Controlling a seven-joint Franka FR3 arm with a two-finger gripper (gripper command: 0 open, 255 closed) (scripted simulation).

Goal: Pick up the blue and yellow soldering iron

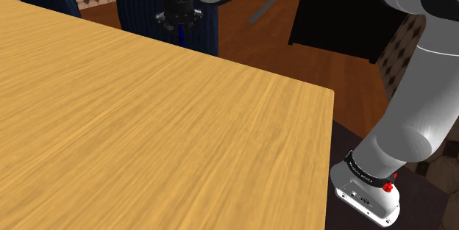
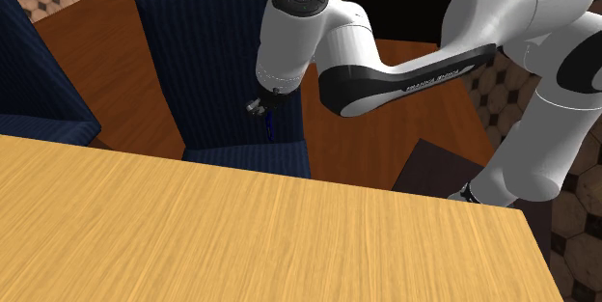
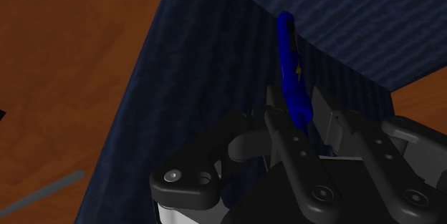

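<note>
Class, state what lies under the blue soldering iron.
The dark blue chair lies under the soldering iron, with brown floor beside it. The gripper covers the iron's near end.

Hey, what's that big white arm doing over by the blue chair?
The white robot arm is holding a slim blue soldering iron with a small yellow mark on it. Its black gripper is closed on one end of the tool, and the rest sticks out past the fingers. The iron hangs in the air in front of a dark blue chair, just beyond the far edge of the wooden table, touching neither. So the tool appears to be picked up.
</note>
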